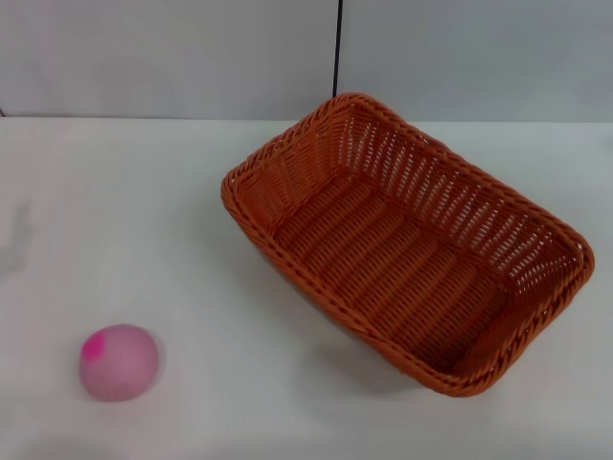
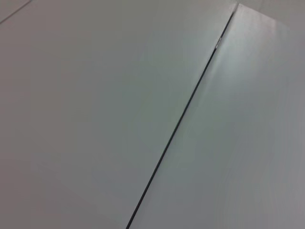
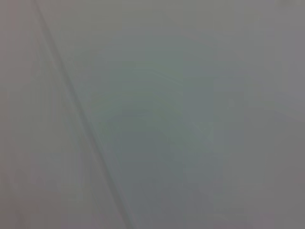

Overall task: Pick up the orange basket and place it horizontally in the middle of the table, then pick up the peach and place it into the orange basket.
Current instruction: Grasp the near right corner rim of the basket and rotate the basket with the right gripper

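Orange basket point(image 1: 407, 244) sitting on the white bench point(image 1: 144, 211), right of centre, skewed diagonally: one corner pointing far toward the wall, the other end running near and right. Empty inside, open side up. Peach point(image 1: 119, 361) parked at the near left, well apart from the basket, magenta spot facing up.

Neither gripper in the head view, and both wrist views show only blank pale surface with a dark seam line, so can't tell whether the fingers are open or closed.

Handling guess: woven wicker, so probably light and fairly stiff, with a bit of flex in the flared sides. Braided rim looks like the obvious grab spot, likely mid-way along a long side so it doesn't swing while being straightened. Peach looks smooth and round, probably prone to rolling, maybe squashy, so gentle pinch across the middle.

Nothing else on the bench, nothing blocking the path between peach and basket.
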Robot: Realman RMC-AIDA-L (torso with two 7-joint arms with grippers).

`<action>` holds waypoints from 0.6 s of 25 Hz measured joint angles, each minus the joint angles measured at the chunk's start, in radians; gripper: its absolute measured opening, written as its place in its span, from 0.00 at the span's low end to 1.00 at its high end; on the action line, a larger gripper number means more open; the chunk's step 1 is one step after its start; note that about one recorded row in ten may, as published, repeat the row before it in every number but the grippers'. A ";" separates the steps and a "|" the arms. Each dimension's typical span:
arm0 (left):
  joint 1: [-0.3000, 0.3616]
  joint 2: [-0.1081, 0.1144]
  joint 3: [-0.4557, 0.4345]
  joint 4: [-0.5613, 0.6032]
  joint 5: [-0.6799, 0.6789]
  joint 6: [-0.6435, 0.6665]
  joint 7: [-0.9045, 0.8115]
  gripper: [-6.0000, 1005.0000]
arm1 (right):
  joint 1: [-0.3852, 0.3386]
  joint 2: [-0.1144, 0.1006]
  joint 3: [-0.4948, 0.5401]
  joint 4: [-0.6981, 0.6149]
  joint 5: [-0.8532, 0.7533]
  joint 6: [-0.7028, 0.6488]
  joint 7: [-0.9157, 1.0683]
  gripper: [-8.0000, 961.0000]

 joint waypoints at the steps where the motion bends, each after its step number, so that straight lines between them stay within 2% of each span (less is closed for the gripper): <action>1: 0.000 0.000 0.002 0.000 0.000 0.000 0.000 0.84 | 0.032 -0.012 0.000 -0.025 -0.075 -0.034 0.031 0.57; 5: 0.003 0.000 0.010 0.000 0.000 -0.002 0.000 0.84 | 0.152 -0.051 -0.017 -0.052 -0.301 -0.132 0.110 0.58; 6: 0.003 -0.001 0.011 0.000 0.000 -0.002 0.000 0.84 | 0.171 -0.053 -0.034 -0.053 -0.339 -0.133 0.129 0.58; 7: 0.004 -0.001 0.013 0.000 0.001 -0.002 0.000 0.84 | 0.202 -0.055 -0.092 -0.053 -0.394 -0.125 0.166 0.59; 8: 0.005 -0.002 0.015 0.000 0.001 -0.001 0.000 0.84 | 0.202 -0.055 -0.092 -0.053 -0.394 -0.125 0.166 0.59; 11: 0.005 -0.002 0.019 0.000 0.002 0.000 0.000 0.84 | 0.228 -0.054 -0.197 -0.050 -0.436 -0.107 0.196 0.60; 12: 0.005 -0.002 0.020 0.000 0.002 0.001 0.000 0.84 | 0.244 -0.053 -0.267 -0.043 -0.457 -0.095 0.211 0.60; 15: 0.005 -0.002 0.021 0.000 0.002 0.001 0.000 0.84 | 0.259 -0.051 -0.322 -0.031 -0.483 -0.084 0.222 0.61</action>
